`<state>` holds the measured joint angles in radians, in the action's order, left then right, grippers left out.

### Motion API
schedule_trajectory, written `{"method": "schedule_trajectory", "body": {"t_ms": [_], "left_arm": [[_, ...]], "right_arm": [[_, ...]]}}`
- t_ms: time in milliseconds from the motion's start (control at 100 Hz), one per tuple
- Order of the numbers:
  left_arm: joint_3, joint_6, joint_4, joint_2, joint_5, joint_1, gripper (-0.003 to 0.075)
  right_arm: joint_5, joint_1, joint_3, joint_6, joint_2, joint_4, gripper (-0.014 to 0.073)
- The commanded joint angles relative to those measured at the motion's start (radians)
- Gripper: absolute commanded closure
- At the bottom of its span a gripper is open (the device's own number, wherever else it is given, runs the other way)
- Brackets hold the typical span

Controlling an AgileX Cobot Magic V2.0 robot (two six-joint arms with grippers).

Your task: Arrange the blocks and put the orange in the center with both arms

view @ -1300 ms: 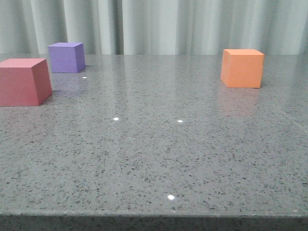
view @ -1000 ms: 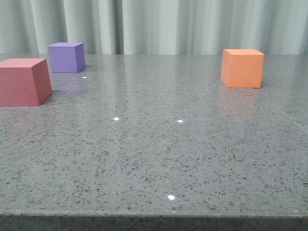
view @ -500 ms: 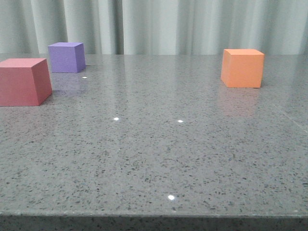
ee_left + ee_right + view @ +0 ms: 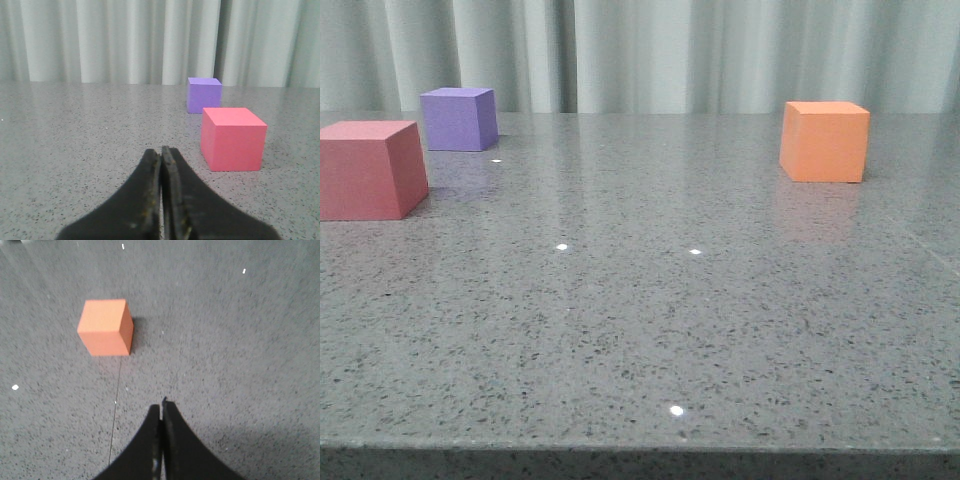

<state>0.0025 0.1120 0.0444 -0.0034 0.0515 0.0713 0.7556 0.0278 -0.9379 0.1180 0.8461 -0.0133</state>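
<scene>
Three plain matte cubes sit on a grey speckled stone table [image 4: 650, 330] before a pale pleated curtain [image 4: 670, 55]. The orange cube [image 4: 824, 141], sharp-edged and evenly coloured, stands alone on the table's right side toward the back, its lit top paler than its front face and a faint reflection showing on the polished surface below it. On the left, the pinkish-red cube [image 4: 370, 170] stands nearer the camera at the picture's edge, with the purple cube [image 4: 458, 119] just behind it and slightly to the right; the two are close but apart. Neither arm appears in the front view. In the left wrist view the left gripper [image 4: 161, 152] shows its two black angular fingers pressed together with nothing between them, low over the tabletop and short of the pinkish-red cube, the purple one beyond it. In the right wrist view the right gripper [image 4: 161, 407] likewise has its fingers closed against each other and empty, above bare table, with the orange cube well apart from its tips and casting a short shadow on one side.
</scene>
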Motion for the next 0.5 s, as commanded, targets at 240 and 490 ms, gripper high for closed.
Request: {"method": "schedule_trajectory", "body": {"t_ms": [240, 490], "left_arm": [[0.042, 0.008, -0.005, -0.037, -0.080, 0.001, 0.0741], [0.042, 0.008, -0.005, -0.037, -0.080, 0.001, 0.0741]], "right_arm": [[0.012, -0.002, -0.037, -0.009, 0.120, -0.003, 0.0118], [0.044, -0.001, -0.044, -0.009, 0.124, -0.048, -0.0050]]}}
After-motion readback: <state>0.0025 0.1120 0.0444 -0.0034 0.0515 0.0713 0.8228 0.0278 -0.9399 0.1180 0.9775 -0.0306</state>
